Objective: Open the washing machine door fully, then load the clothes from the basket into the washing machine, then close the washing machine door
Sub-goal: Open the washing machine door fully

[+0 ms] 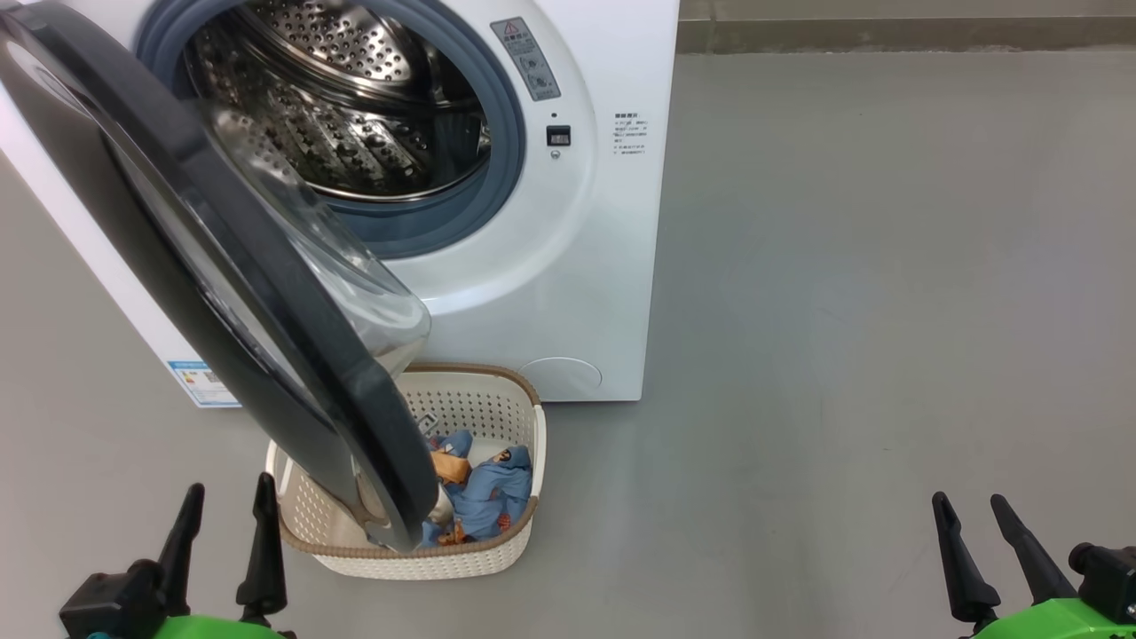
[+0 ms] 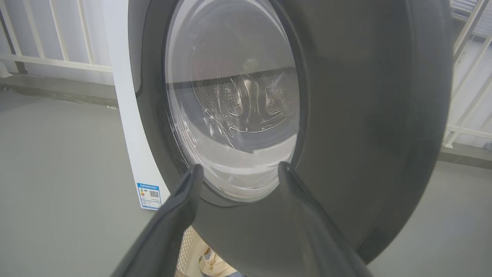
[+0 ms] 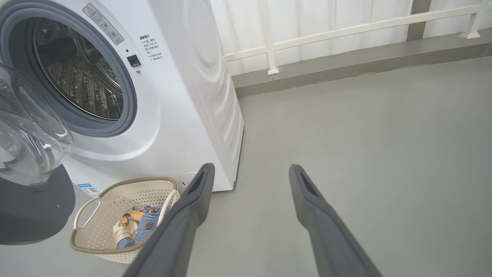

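- hands: my left hand [image 1: 231,482], lower left of the head view — fingers spread, holding nothing. my right hand [image 1: 968,497], lower right, likewise spread and empty.
- washing machine door [image 1: 293,328]: swung out, its lower edge overlapping the basket [image 1: 484,404] at bottom centre.
- clothes [image 1: 493,484]: in the basket, partly hidden by the door.
- risk: the door looks short of fully open. reaching for the clothes i could knock it or nudge it shut. the light basket may slide if a garment snags.
- surface: smooth grey floor [image 1: 843,311].
- room: washing machine [image 1: 568,293] upper left — white railing [image 3: 266,34] above a grey kerb [image 3: 346,67] behind.
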Robot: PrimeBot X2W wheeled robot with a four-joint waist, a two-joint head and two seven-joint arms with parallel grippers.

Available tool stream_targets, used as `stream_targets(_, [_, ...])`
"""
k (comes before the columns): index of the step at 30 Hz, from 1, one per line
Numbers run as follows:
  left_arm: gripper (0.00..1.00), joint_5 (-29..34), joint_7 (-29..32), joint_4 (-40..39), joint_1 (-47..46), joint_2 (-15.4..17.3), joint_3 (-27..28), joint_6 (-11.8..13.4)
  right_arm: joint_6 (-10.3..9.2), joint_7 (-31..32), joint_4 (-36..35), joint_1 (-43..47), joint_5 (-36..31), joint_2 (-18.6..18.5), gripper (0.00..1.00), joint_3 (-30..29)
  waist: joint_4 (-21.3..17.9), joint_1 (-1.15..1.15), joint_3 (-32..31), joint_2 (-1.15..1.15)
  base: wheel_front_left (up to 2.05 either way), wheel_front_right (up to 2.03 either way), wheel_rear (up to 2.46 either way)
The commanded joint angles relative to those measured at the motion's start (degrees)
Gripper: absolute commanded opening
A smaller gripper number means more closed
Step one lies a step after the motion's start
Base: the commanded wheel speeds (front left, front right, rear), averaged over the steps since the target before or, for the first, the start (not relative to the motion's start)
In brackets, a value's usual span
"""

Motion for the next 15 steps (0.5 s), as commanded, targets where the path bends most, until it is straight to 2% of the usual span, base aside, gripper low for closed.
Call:
stream_targets(1, [1.0, 0.3, -0.4, -1.1, -0.7, 0.7, 1.8, -0.2, 0.09, -0.7, -1.3, -0.1, -0.4, -0.7, 1.0, 1.0, 0.0, 0.0, 0.0, 0.0, 0.0, 0.0, 0.0])
stream_targets(2, [1.0, 0.2, -0.4, -1.0, -0.7, 0.7, 1.8, -0.2, 0.09, -0.7, -1.3, -0.1, -0.5, -0.6, 1.0, 1.1, 0.0, 0.0, 0.0, 0.0, 0.0, 0.0, 0.0])
stream_targets(5, [0.0, -0.4, -0.4, -0.7, -1.1, 0.6, 1.8, -0.2, 0.09, -0.7, -1.5, 0.0, -0.8, -0.7, 1.0, 1.1, 0.2, 0.0, 0.0, 0.0, 0.0, 0.0, 0.0])
stream_targets(10, [0.0, -0.2, -0.4, -2.7, -2.7, 0.6, 3.0, -0.2, 0.09, -0.7, -1.9, 0.1, -1.2, -0.7, 1.0, 1.1, 0.7, 0.0, 0.1, 0.0, 0.0, 0.0, 0.0])
stream_targets(15, [0.0, 1.1, -0.4, -10.8, -4.4, -0.5, 5.8, -0.2, 0.09, -0.7, -1.9, 0.1, -1.2, -0.7, 1.0, 1.2, 1.0, 0.0, 0.1, 0.0, 0.0, 0.0, 0.0])
